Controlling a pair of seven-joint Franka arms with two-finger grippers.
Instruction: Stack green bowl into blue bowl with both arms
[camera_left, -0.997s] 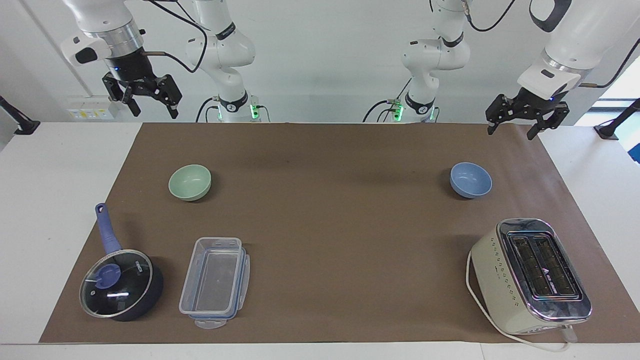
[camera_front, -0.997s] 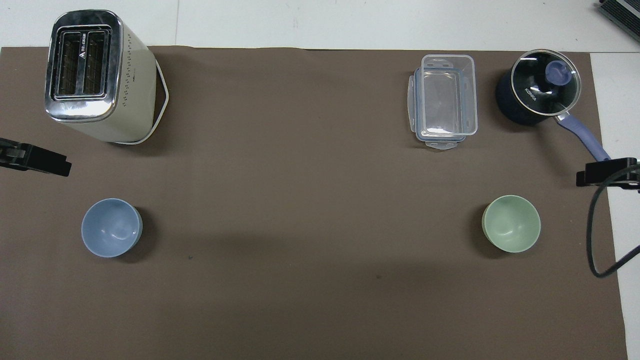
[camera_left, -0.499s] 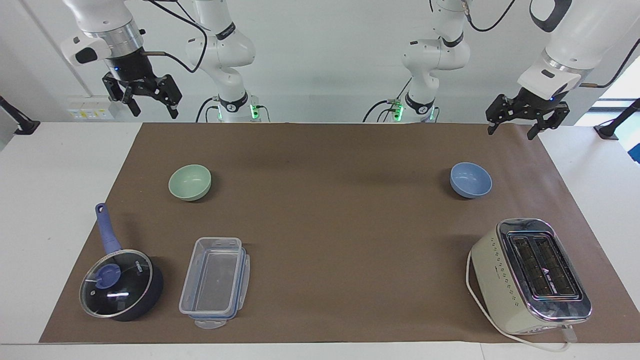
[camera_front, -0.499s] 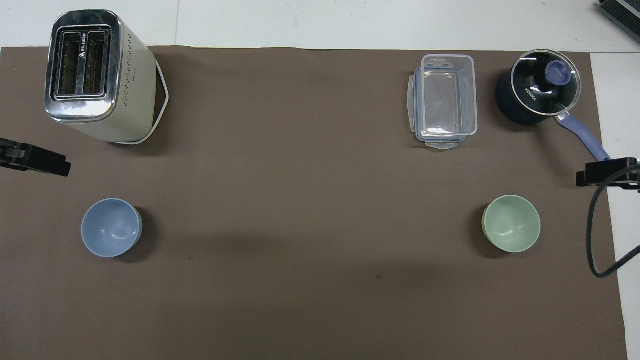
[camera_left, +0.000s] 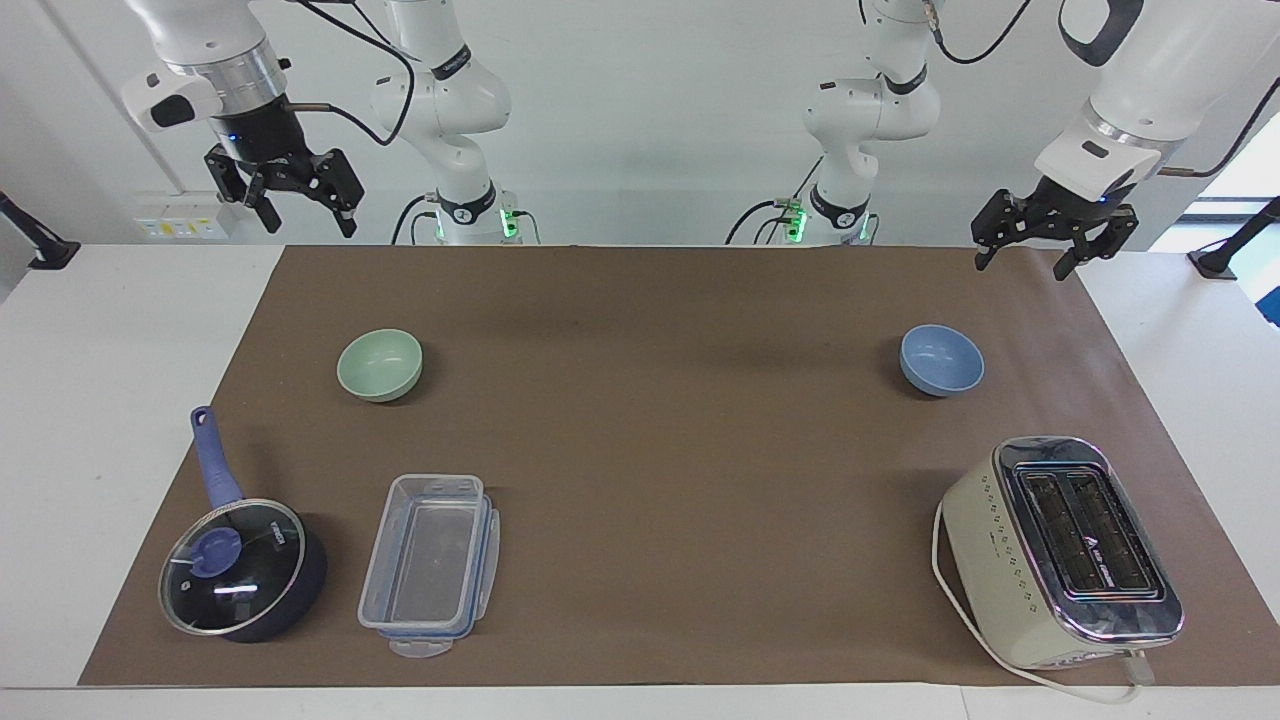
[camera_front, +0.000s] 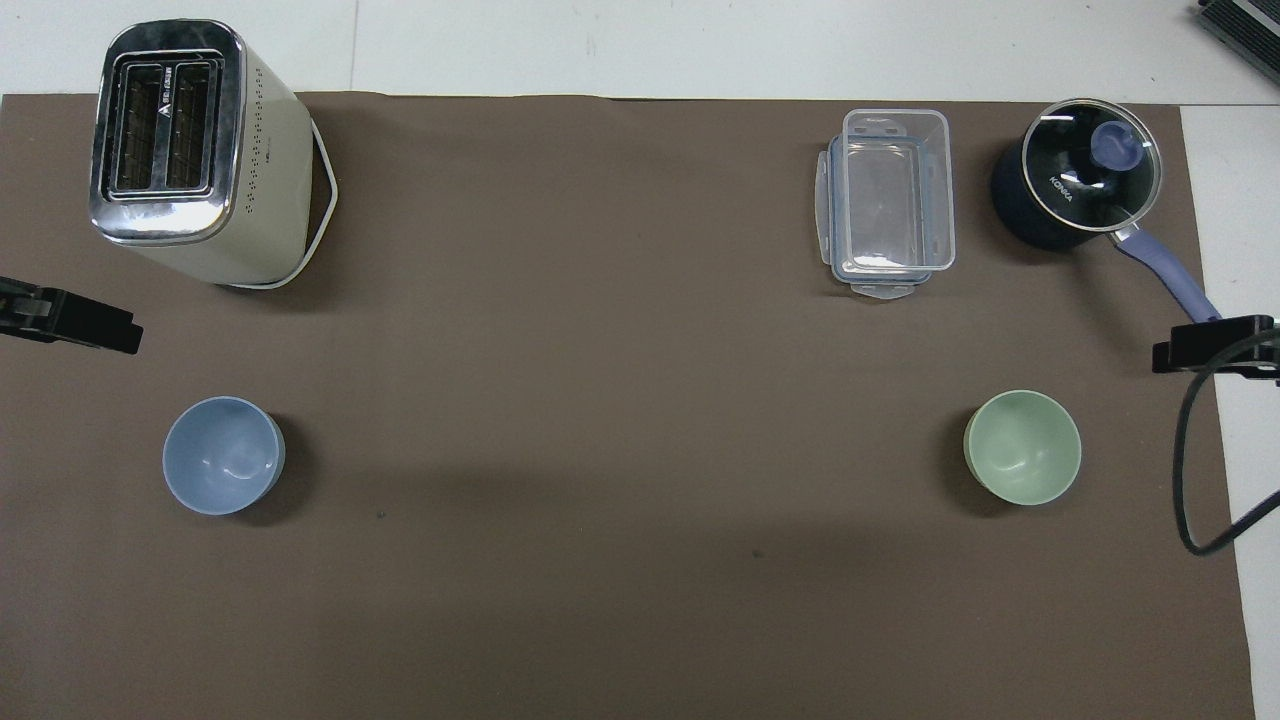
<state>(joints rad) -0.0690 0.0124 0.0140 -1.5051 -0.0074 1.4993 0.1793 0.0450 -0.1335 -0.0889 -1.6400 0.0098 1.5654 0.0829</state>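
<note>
The right gripper (camera_left: 308, 218) has stayed still over the table edge at its arm's end. The left gripper (camera_left: 1022, 262) has also stayed still.

Toaster (camera_left: 1062, 550) lower right of the facing frame; lidded saucepan (camera_left: 243, 570) lower left, clear plastic container (camera_left: 431, 563) just beside it; brown mat (camera_left: 680, 470) underneath.

Wide bare brown mat (camera_left: 680, 450) between the green bowl (camera_left: 380, 364) and the blue bowl (camera_left: 941, 359) — nothing standing along that line. Farther from the robots, obstacles only: saucepan (camera_left: 243, 568) and clear container (camera_left: 431, 563) toward the right arm's end, toaster (camera_left: 1062, 551) toward the left arm's end. Above both bowls — open air.
</note>
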